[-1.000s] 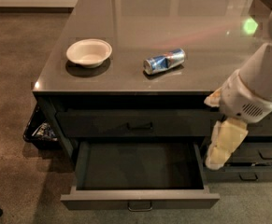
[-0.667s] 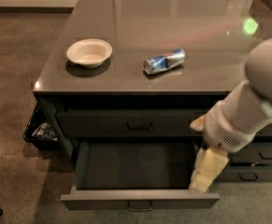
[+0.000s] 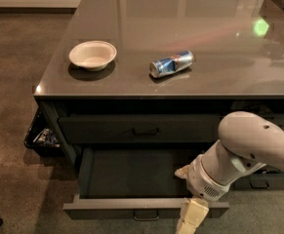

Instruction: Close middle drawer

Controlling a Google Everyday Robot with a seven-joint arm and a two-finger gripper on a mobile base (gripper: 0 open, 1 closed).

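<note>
The middle drawer (image 3: 117,209) is a wide dark grey drawer with a small bar handle (image 3: 145,216) at its centre. It stands pulled far out at the bottom of the view, and its deep box shows empty. My gripper (image 3: 190,218) hangs down at the bottom edge, in front of the right part of the drawer's front. Both cream fingers show; one tip runs out of view. My white arm (image 3: 244,152) reaches in from the right.
The drawer above (image 3: 136,129) is shut. On the grey countertop (image 3: 219,28) lie a white bowl (image 3: 92,54) and a tipped blue can (image 3: 171,64). Narrower drawers (image 3: 258,183) sit at the right behind the arm. A dark bin (image 3: 41,136) stands on the floor at the left.
My arm and gripper have moved down and to the left, from beside the drawer's right end to in front of its front panel. The drawer has not visibly moved.
</note>
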